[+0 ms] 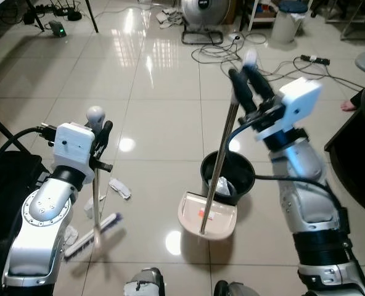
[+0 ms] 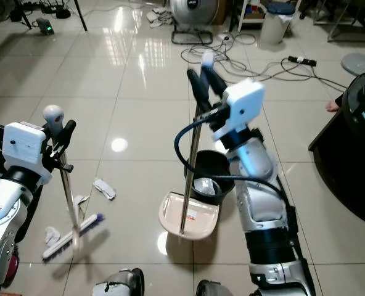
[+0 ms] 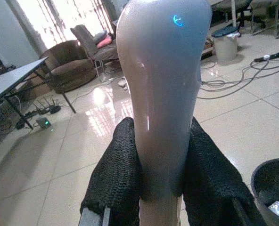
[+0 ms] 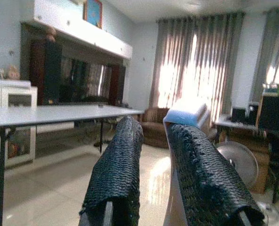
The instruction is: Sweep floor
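Observation:
My left gripper [image 1: 102, 132] is shut on the top of a broom handle [image 3: 160, 70], a pale rounded knob between the black fingers [image 3: 116, 174]. The broom head [image 1: 93, 233] hangs just above the tiles at lower left. White paper scraps [image 1: 119, 188] lie beside it. My right gripper [image 1: 247, 83] is shut on the metal dustpan handle [image 1: 222, 160], near its top. The cream dustpan [image 1: 207, 216] is held up off the floor in front of a black bin [image 1: 229, 176] that holds some paper.
A dark table [image 1: 361, 172] stands at the right, with a person's foot [image 1: 349, 105] beyond it. Cables [image 1: 232, 55], a power strip [image 1: 315, 60], a fan [image 1: 204, 15] and a white bin [image 1: 288, 21] lie at the back. Table legs [image 1: 93, 18] stand far left.

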